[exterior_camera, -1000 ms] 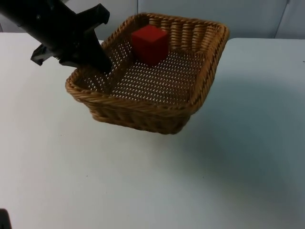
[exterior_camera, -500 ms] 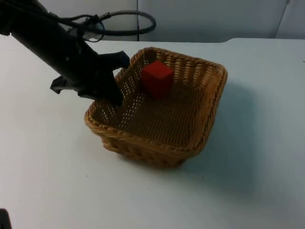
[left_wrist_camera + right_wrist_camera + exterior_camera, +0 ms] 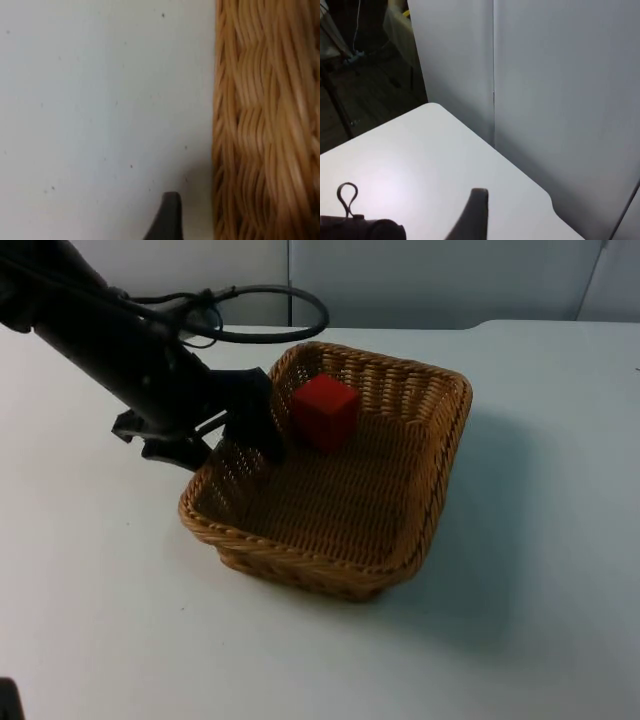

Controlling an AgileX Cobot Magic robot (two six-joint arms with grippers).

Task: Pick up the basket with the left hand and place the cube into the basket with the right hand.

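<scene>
One basket: a woven wicker basket (image 3: 330, 540) sits at the centre of the top view on the white table (image 3: 520, 620); its outer wall (image 3: 265, 125) stands right beside a bare stretch of table (image 3: 100, 100) in the left wrist view.
Cube: a red cube (image 3: 325, 410) lies inside the basket, against its far wall, at the upper middle of the top view.
Left gripper: the left gripper (image 3: 240, 435) comes in from the upper left of the top view and is open around the basket's left rim, one finger (image 3: 262, 430) inside the wall and the other outside it.
Right gripper: a black fingertip (image 3: 472, 215) of the right gripper shows over the table's far corner, with the grey partition wall (image 3: 560, 90) beyond; I cannot tell whether its fingers are spread or together; this arm waits.
Change since a second ago: the basket has come down and toward the centre of the top view and turned slightly; the left arm has moved with it, and its gripper is now lower and further right.
Change since half a second ago: only a small shift; the cube keeps its spot by the far wall.
</scene>
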